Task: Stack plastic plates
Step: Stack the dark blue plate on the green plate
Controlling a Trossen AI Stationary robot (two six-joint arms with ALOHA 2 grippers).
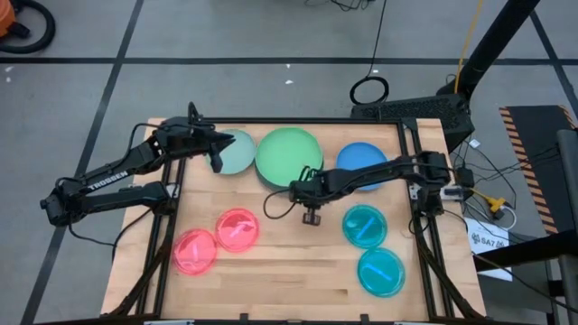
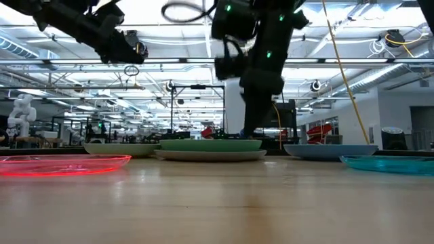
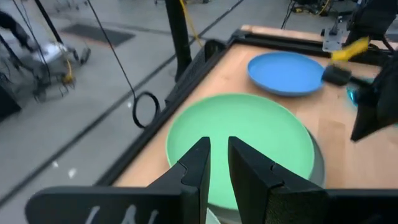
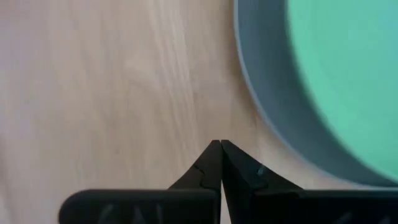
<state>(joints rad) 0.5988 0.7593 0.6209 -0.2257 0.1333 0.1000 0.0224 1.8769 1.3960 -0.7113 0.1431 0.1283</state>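
Green plate (image 1: 287, 155) on grey plate (image 4: 273, 118), round, flat, matte plastic

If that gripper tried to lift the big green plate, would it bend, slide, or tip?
The green plate looks thin and shallow, so it is probably light and may flex slightly. It sits nested on a grey plate, so a push might slide it over that smooth surface. Being flat and wide, it seems unlikely to roll or tip.

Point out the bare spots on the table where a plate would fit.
Bare wood lies between the pink plates and teal plates, plus the near edge. The far row is crowded: mint plate, green plate, blue plate, both grippers.
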